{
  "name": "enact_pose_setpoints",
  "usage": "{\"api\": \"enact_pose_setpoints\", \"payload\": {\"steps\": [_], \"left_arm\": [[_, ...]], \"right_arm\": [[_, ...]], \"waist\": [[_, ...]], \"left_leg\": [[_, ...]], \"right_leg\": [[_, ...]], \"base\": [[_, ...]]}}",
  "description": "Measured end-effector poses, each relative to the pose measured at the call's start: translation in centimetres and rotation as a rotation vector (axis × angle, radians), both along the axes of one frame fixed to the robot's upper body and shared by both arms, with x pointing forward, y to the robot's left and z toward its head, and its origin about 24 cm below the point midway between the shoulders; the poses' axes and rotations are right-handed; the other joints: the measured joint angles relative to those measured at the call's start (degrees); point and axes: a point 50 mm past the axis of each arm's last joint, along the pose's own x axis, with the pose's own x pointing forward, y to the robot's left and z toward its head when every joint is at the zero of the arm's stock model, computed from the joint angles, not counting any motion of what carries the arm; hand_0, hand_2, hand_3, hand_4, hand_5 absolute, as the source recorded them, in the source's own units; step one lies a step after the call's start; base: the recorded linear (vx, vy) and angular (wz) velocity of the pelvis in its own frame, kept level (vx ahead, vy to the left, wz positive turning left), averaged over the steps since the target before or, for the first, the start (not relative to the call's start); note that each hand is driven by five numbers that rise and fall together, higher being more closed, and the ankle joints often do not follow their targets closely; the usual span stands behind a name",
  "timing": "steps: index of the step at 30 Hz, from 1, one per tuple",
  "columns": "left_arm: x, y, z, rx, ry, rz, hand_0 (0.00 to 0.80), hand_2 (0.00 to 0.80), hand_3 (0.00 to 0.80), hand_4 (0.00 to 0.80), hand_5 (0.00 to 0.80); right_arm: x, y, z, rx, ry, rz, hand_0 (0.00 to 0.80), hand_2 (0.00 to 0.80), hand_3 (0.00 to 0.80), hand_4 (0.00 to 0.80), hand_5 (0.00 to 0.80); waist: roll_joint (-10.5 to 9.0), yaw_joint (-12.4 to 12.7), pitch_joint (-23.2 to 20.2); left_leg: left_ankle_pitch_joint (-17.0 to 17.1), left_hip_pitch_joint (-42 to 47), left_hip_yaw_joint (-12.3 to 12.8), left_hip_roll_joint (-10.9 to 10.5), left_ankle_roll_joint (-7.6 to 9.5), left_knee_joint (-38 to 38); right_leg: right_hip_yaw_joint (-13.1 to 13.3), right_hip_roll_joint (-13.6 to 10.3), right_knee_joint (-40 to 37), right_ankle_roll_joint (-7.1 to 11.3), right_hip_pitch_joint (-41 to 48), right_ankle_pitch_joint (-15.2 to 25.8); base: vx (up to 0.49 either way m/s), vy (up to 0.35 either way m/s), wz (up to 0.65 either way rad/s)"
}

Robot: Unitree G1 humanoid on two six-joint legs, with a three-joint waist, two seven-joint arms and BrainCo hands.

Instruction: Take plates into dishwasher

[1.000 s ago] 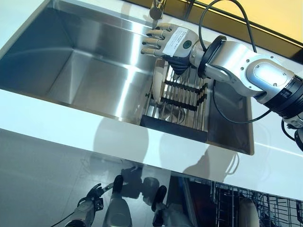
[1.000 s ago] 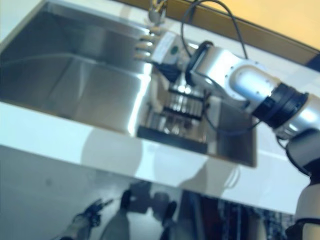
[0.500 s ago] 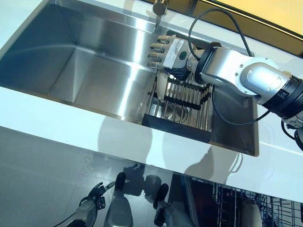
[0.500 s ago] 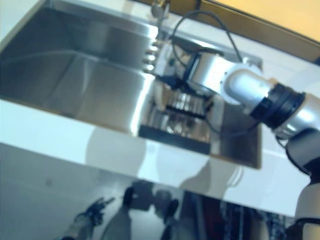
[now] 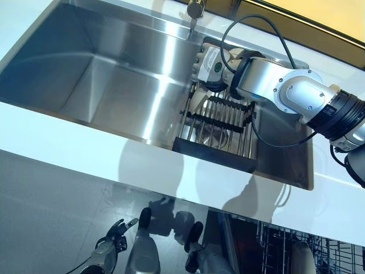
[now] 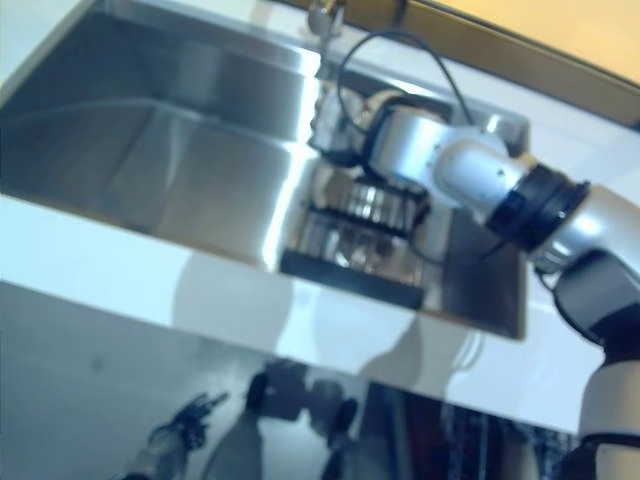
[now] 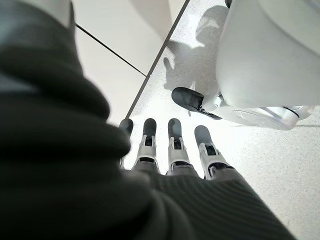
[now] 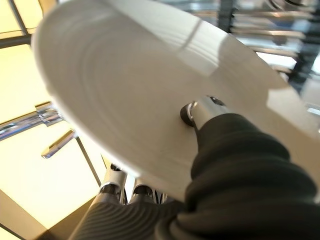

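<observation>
Right wrist view is showing the round white ceramic plate (image 8: 150,95) filling most of the frame, with the right hand (image 8: 200,112) pinching its rim, thumb on the near face and fingers passing behind the far face. From the head views, the plate (image 5: 197,101) is standing on edge at the left end of the black wire dish rack (image 5: 219,123), which is sitting in the right part of the stainless steel sink (image 5: 102,74), and the right hand (image 5: 210,61) is reaching down onto it from the far side. The step in hand looks like the grasp for lifting out of the rack; the next move is probably calling for a straight lift clear of the rack's tines, then a swing near and down to the open dishwasher basket (image 5: 296,251) below the white countertop (image 5: 85,148). The chrome tap (image 5: 195,8) just beyond the hand and the sink's near wall are crowding that path. The left hand (image 7: 170,150) is hanging low with fingers relaxed and straight, holding nothing.
</observation>
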Motion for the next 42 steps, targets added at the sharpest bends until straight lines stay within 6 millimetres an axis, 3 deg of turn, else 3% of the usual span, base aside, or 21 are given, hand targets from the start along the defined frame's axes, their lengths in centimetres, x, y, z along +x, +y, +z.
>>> {"api": "enact_pose_setpoints", "payload": {"steps": [11, 18, 24, 31, 36, 42], "left_arm": [[-0.1, 0.0, -0.1, 0.001, 0.003, 0.000, 0.000, 0.000, 0.000, 0.000, 0.000], [-0.2, 0.0, -0.1, 0.008, 0.005, -0.010, 0.000, 0.000, 0.000, 0.000, 0.000], [-0.6, 0.2, -0.2, 0.031, 0.017, -0.037, 0.000, 0.000, 0.000, 0.000, 0.000], [-2.6, 0.0, -1.0, 0.025, 0.071, -0.069, 0.000, 0.000, 0.000, 0.000, 0.000], [-3.9, -0.7, -1.6, -0.007, 0.101, -0.078, 0.000, 0.000, 0.000, 0.000, 0.000], [-5.3, -1.3, -2.1, -0.022, 0.143, -0.133, 0.000, 0.000, 0.000, 0.000, 0.000]], "right_arm": [[0.5, -0.9, 0.8, 0.060, -0.077, 0.047, 0.800, 0.800, 0.800, 0.800, 0.800], [0.2, -3.1, 2.8, 0.213, -0.139, 0.057, 0.800, 0.800, 0.800, 0.800, 0.800], [-0.9, -5.3, 6.6, 0.381, -0.238, 0.059, 0.800, 0.800, 0.800, 0.800, 0.800], [-1.3, -6.9, 7.4, 0.448, -0.227, 0.022, 0.800, 0.800, 0.800, 0.800, 0.800], [-1.3, -10.1, 7.4, 0.588, -0.212, -0.076, 0.800, 0.800, 0.800, 0.800, 0.800], [-1.5, -15.3, 5.2, 0.850, -0.117, -0.201, 0.800, 0.800, 0.800, 0.800, 0.800]], "waist": [[-0.01, -0.10, 0.00], [-0.10, -0.70, -0.07], [-0.64, -2.69, -0.94], [0.14, -6.69, -7.52], [2.08, -8.72, -11.57], [3.93, -11.63, -14.54]], "left_leg": [[0.03, 0.09, -0.35, 0.05, -0.02, 0.00], [0.03, 1.51, 0.14, 0.05, -0.01, -0.23], [-0.24, 6.02, 2.53, 0.19, 0.03, -1.36], [-1.62, 9.56, 6.62, 0.69, -0.02, -1.41], [-2.35, 11.71, 8.75, 1.11, -0.15, -1.45], [-2.75, 13.55, 11.50, 1.69, -0.31, -1.49]], "right_leg": [[-0.07, 0.09, 0.01, 0.00, 0.11, -0.06], [0.27, 0.09, 0.01, 0.02, 1.19, -0.09], [2.76, 0.11, -0.06, 0.08, 3.75, -0.14], [6.65, 0.42, -0.19, 0.08, 5.00, -0.14], [8.88, 0.80, -0.23, 0.32, 5.94, -0.32], [11.52, 1.27, -0.26, 0.32, 6.17, -0.20]], "base": [[0.001, -0.015, 0.00], [0.011, -0.059, -0.02], [0.041, -0.028, -0.20], [0.080, -0.012, -0.29], [0.064, -0.007, -0.23], [0.051, -0.007, -0.21]]}}
